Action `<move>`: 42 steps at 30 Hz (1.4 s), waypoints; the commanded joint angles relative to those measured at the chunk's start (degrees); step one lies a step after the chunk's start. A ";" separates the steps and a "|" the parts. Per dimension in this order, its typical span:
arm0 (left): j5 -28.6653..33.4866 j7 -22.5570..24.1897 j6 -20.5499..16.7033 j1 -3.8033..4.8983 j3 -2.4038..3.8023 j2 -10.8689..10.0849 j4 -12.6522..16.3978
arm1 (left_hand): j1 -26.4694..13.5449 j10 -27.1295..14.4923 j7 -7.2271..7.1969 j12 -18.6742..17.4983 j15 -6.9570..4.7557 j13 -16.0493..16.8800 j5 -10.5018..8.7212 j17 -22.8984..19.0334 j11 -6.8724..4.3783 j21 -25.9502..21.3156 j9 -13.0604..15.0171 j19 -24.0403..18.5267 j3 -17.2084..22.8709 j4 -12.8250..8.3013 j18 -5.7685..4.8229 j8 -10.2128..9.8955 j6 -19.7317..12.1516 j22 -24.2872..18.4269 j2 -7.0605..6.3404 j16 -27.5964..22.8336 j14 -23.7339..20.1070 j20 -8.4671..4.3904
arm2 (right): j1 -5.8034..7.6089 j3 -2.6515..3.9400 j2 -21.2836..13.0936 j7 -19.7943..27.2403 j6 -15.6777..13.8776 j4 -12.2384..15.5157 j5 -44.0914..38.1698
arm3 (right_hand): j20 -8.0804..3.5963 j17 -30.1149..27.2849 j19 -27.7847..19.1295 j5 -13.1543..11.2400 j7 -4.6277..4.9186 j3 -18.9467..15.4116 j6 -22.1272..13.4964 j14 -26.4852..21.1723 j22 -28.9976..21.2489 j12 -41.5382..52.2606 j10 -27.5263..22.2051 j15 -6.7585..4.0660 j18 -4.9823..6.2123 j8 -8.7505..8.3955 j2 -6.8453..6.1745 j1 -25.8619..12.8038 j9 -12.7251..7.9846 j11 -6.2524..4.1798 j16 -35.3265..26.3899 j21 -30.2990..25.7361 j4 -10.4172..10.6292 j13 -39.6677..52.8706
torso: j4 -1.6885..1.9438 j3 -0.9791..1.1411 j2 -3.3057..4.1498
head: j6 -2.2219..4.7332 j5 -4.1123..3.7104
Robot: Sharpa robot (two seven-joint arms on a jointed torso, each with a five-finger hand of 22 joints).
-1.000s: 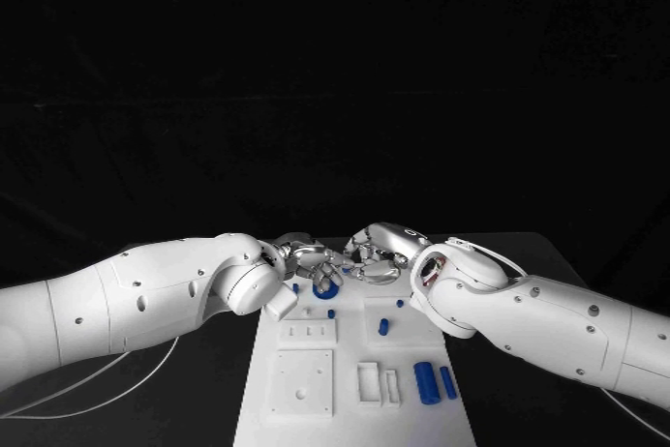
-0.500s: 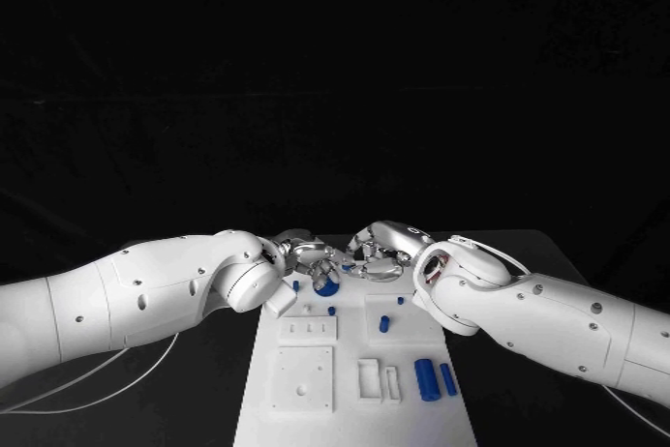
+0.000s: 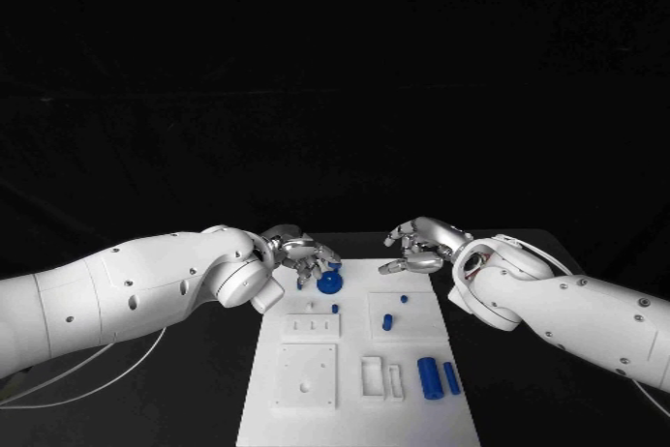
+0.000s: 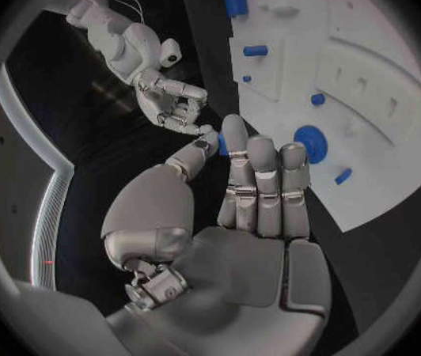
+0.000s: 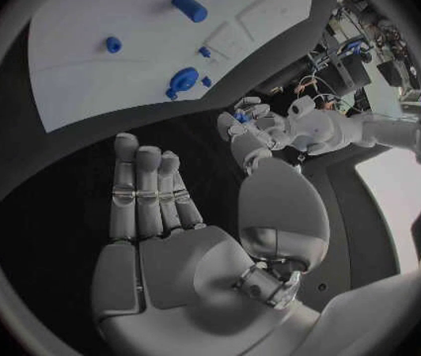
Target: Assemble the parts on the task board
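Observation:
The white task board (image 3: 360, 389) lies lengthwise on the black table. A round blue part (image 3: 329, 283) sits at its far left corner and also shows in the left wrist view (image 4: 309, 144) and the right wrist view (image 5: 183, 80). My left hand (image 3: 300, 254) hovers just left of it, with a small blue part (image 4: 222, 144) pinched between thumb and a finger. My right hand (image 3: 419, 249) is off the board's far right corner, fingers bent and close together, and holds nothing (image 5: 156, 206). Blue pegs (image 3: 387, 322) stand mid-board.
Two long blue cylinders (image 3: 436, 378) lie at the board's near right. White raised blocks (image 3: 305, 377) take up its near left. Both white forearms flank the board. Black table surface (image 3: 209, 389) surrounds it.
The two hands were close together over the round blue part. The right hand has drawn away to the right, off the board. The left hand stays by the part.

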 commanded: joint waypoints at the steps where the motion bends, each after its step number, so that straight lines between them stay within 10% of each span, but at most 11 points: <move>1: -5.28 -2.89 2.69 0.05 -0.03 -0.25 -0.18 | -0.29 0.45 -4.53 1.45 -1.90 0.65 1.24 -0.11 -0.51 0.77 9.62 0.64 0.22 -0.66 0.33 0.35 4.79 -0.20 0.57 0.90 2.16 -6.00 | 0.01 0.06 -1.00 2.98 -2.21 -1.11 8.34 | 0.31 -0.21 0.50 0.42 -0.03 -0.77 0.07 0.53 0.15 0.69 0.21 -0.29 1.98 0.51 1.39 0.22 0.28 -0.23 0.57 0.13 -0.04 -0.44 | 0.00 0.06 0.09 | -0.03 0.32; 11: -16.95 -10.54 6.88 0.06 -0.89 -1.07 0.90 | -1.14 -0.21 -5.24 7.58 -3.27 3.17 1.82 0.00 -1.50 3.93 13.38 2.18 0.74 -0.97 0.70 0.14 5.17 -0.82 0.60 4.91 3.42 -7.47 | 1.69 1.08 -0.80 10.83 -0.93 -8.41 23.61 | 1.20 -1.65 -0.64 4.19 -0.30 -2.34 0.71 -0.54 -0.06 0.56 -0.49 -0.47 2.30 1.28 4.23 1.63 0.76 -0.47 -0.28 -1.02 -0.36 -2.48 | 0.05 0.01 0.09 | -1.35 0.22; 16: -21.17 -11.33 5.78 0.06 -2.19 -1.28 1.88 | -1.35 -0.67 -5.23 9.46 -3.37 3.76 1.15 -0.19 -1.57 4.79 14.33 1.98 0.95 -1.00 0.64 -0.77 4.79 -1.22 0.94 6.12 3.45 -7.77 | 2.77 1.64 1.00 15.95 0.63 -13.99 28.74 | 3.41 -6.98 -5.24 7.52 0.33 -3.31 0.12 -3.86 -2.60 -4.29 -2.72 0.32 1.81 1.32 6.70 1.07 0.82 0.18 -6.80 -6.27 -0.35 -8.70 | 0.20 0.08 0.00 | -2.52 0.82; 27: -23.43 -11.20 7.60 -0.54 -3.17 -1.48 3.23 | -1.67 -0.89 -5.55 13.38 -3.81 4.93 1.18 -0.33 -1.95 5.64 15.51 3.04 1.10 -1.31 0.61 -2.26 5.64 -1.97 0.83 8.76 4.22 -8.12 | 4.08 1.90 4.24 21.99 4.91 -22.34 31.69 | 9.20 -25.03 -24.90 8.25 0.90 -3.52 1.41 -13.68 -8.79 -35.39 -1.38 8.77 -2.22 3.33 9.22 -0.87 1.19 3.77 -33.06 -21.71 -0.23 -39.79 | 0.31 0.11 0.07 | -3.71 1.33; 42: -27.37 -11.14 8.74 -2.20 -3.18 -0.91 2.68 | -2.57 -1.46 -6.04 16.80 -4.34 5.67 1.30 -0.63 -2.45 5.81 16.58 4.26 1.06 -0.57 0.79 -3.12 7.22 -1.89 1.05 10.98 4.48 -8.32 | 4.27 2.13 5.72 23.38 6.00 -23.85 31.65 | 11.29 -31.37 -29.43 8.65 1.34 -4.65 0.24 -14.03 -9.91 -47.61 4.11 10.53 -2.06 3.03 9.25 0.27 0.00 4.68 -40.84 -25.57 -0.10 -51.65 | -0.02 0.11 0.14 | -4.92 1.57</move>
